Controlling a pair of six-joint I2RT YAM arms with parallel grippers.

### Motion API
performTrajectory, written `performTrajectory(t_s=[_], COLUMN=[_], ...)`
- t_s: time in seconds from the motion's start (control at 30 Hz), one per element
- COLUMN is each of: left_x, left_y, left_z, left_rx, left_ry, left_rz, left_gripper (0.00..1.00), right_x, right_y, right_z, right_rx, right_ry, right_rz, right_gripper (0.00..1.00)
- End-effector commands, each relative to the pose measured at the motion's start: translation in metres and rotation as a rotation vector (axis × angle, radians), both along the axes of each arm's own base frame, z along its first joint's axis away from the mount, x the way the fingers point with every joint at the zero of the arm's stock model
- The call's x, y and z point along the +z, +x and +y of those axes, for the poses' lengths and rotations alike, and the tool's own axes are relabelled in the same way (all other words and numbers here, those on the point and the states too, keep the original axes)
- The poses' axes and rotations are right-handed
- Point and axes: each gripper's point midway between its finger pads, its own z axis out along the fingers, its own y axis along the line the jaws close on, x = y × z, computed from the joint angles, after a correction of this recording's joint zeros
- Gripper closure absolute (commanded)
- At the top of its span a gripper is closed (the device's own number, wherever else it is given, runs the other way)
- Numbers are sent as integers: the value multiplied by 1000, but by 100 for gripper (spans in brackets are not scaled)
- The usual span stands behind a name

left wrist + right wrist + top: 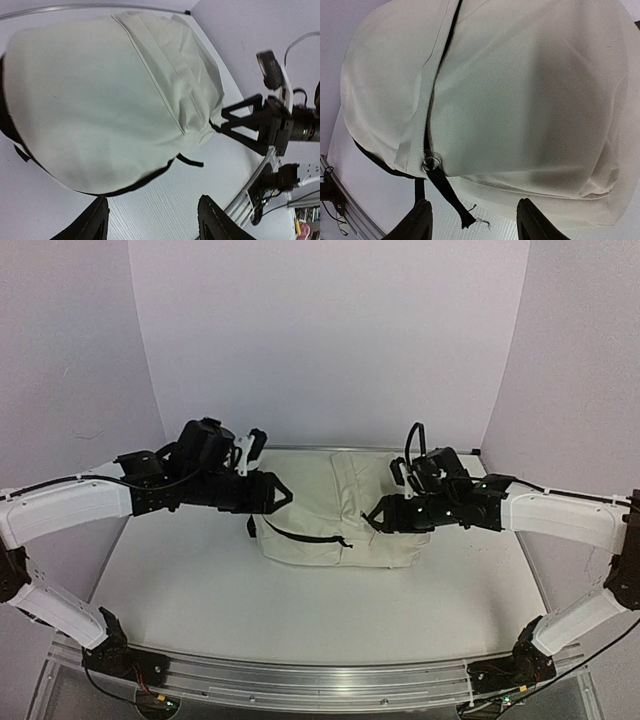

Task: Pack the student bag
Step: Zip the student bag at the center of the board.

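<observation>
The student bag (335, 510) is a cream fabric backpack with black zippers, lying flat and zipped shut at the middle of the table. My left gripper (283, 495) is open and empty, hovering at the bag's left edge; in its wrist view the bag (100, 100) fills the frame above my open fingers (95, 225). My right gripper (372, 516) is open and empty over the bag's right part. In the right wrist view the bag (520, 90) shows a black zipper pull strap (447, 192) on a metal ring, hanging between my open fingers (420, 220).
The white table (200, 590) ends at a metal rail (320, 680) at the near edge. Lilac walls close in the back and sides. A loose black strap (190, 160) sticks out from the bag's side. The right arm (270, 122) shows in the left wrist view.
</observation>
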Motion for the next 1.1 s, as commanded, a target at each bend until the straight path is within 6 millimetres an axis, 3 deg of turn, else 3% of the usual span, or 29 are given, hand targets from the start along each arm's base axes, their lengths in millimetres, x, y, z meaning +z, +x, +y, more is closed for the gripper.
performTrajectory(t_s=[0.0, 0.2, 0.43, 0.8, 1.07], left_x=[-15, -38, -52, -84, -96], left_y=[-37, -72, -66, -39, -19], left_z=[-49, -106, -143, -151, -142], left_rx=[-177, -394, -440, -376, -251], left_ry=[52, 109, 148, 325, 495], left_rz=[29, 3, 19, -115, -201], left_gripper=[38, 30, 31, 26, 44], right_x=[-2, -14, -15, -2, -4], right_y=[-8, -9, -11, -13, -15], right_z=[15, 16, 11, 6, 3], right_rx=[69, 53, 28, 11, 4], right_ry=[61, 75, 83, 109, 109], right_rz=[25, 57, 59, 26, 28], right_gripper=[45, 53, 54, 53, 53])
